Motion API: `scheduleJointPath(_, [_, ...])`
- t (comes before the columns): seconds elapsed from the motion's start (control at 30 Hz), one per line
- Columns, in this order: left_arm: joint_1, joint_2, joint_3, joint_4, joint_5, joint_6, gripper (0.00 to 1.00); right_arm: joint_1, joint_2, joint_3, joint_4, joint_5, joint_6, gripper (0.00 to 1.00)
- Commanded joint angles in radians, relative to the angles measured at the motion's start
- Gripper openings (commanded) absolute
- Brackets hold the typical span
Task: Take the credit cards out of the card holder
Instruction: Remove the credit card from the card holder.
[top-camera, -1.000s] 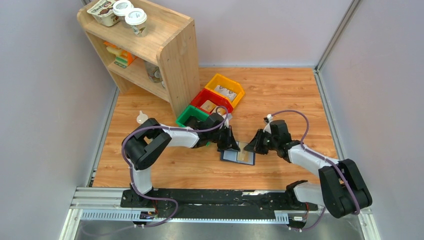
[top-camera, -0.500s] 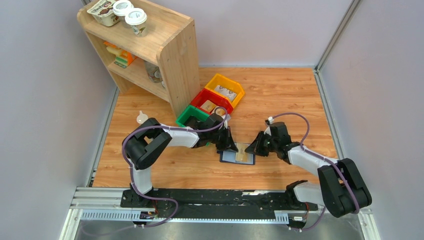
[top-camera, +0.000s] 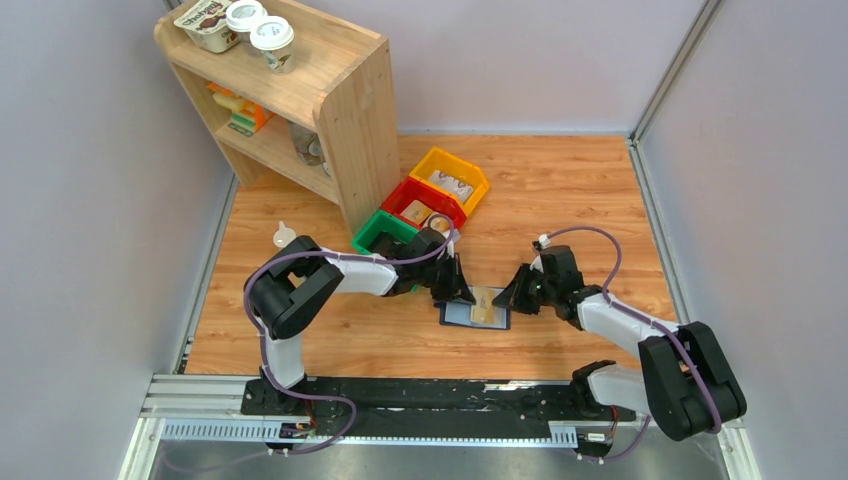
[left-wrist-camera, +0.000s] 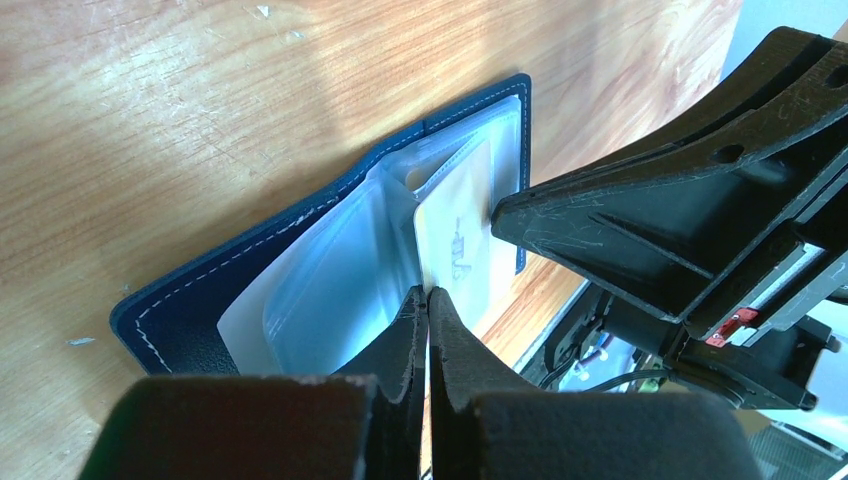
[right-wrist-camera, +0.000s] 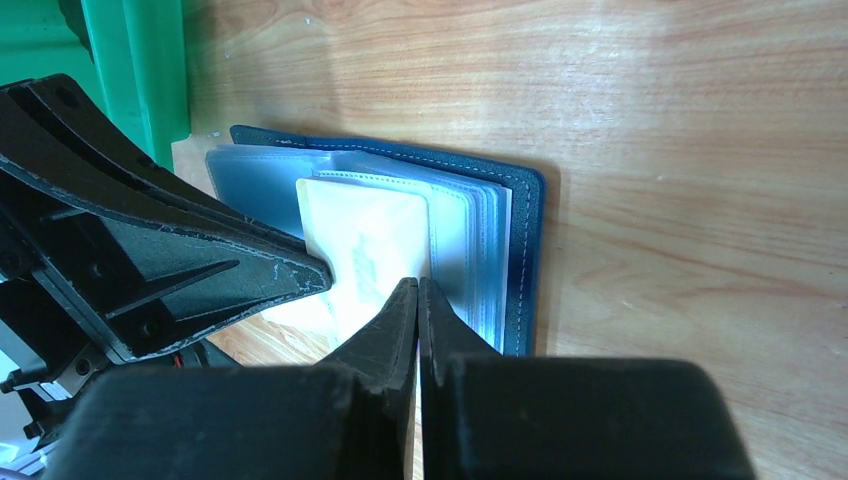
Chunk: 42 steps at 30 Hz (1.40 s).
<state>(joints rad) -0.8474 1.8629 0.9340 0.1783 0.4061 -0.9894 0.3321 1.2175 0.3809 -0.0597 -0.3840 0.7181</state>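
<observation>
the left pincer (left-wrist-camera: 427, 297) has its jaws together, tips down at the edge of a clear sleeve (left-wrist-camera: 330, 290) near the fold. we cannot tell whether a leaf is caught between them, but we judge it is there to pin the holder so it does not drag. the right pincer (right-wrist-camera: 418, 285) is also closed, and it looks nipped on the near corner of a beige credit card (right-wrist-camera: 365, 245) that stands partly out of its pocket. that would be the grip for sliding it free.

the navy card holder (right-wrist-camera: 525, 250) lies open and flat on the table (right-wrist-camera: 650, 120), sleeves fanned upward. from above, the left pincer meets it from 10 o'clock and the right from 2 o'clock, so the two oppose each other. the green bin (right-wrist-camera: 150, 60) sits at the holder's 11 o'clock, close by. we see no card lying loose, so we judge the first pull is only beginning.
</observation>
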Motion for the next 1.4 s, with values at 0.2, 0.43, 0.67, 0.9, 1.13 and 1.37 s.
scheduleJointPath(0.2, [0.042, -0.036, -0.075, 0.032, -0.009, -0.012, 0.00, -0.010, 0.053, 0.001, -0.172, 0.105, -0.040, 0.02])
scheduleJointPath(0.43, [0.048, -0.047, -0.098, 0.044, -0.007, -0.026, 0.02, -0.011, 0.076, 0.012, -0.178, 0.105, -0.046, 0.01])
scheduleJointPath(0.67, [0.048, -0.036, -0.098, 0.072, 0.011, -0.043, 0.00, -0.013, 0.039, 0.023, -0.161, 0.056, -0.054, 0.02])
scheduleJointPath(0.9, [0.048, -0.034, -0.098, 0.072, 0.008, -0.038, 0.00, -0.011, -0.056, 0.033, -0.106, -0.048, -0.046, 0.03])
scheduleJointPath(1.13, [0.048, -0.028, -0.096, 0.076, 0.013, -0.040, 0.00, -0.005, -0.038, 0.044, -0.040, -0.147, -0.051, 0.04])
scheduleJointPath(1.37, [0.048, -0.030, -0.093, 0.084, 0.013, -0.045, 0.00, -0.004, 0.037, 0.046, -0.054, -0.109, -0.055, 0.03])
